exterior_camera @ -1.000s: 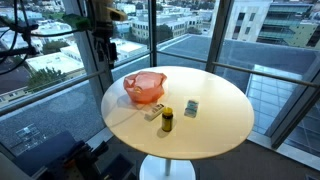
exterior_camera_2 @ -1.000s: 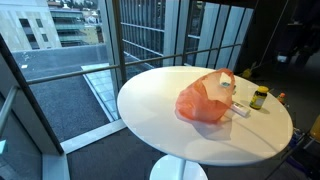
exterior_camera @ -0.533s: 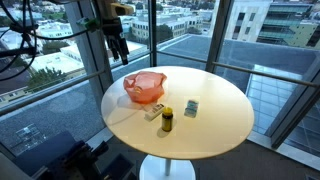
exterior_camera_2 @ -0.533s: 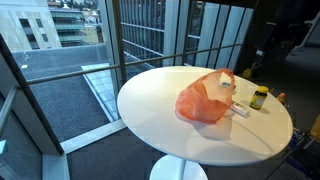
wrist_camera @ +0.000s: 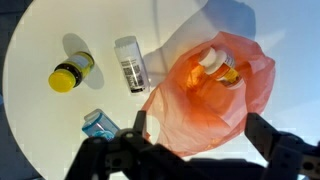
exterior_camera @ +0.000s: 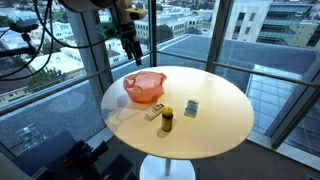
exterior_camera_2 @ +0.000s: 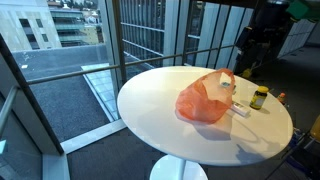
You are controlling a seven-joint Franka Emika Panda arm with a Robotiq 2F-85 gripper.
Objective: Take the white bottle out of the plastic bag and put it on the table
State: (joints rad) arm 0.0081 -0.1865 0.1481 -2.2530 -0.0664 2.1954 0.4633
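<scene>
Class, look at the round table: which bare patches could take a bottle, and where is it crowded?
Bare: the wide half of the table beyond the blue box, and the strip between the jar and the table edge. Crowded: between bag, lying bottle and jar.

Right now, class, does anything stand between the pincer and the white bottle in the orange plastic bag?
Only the crumpled orange plastic bag itself, whose folds surround the white bottle. The open pincer hangs above the round white table, and nothing else visible lies between them.
</scene>
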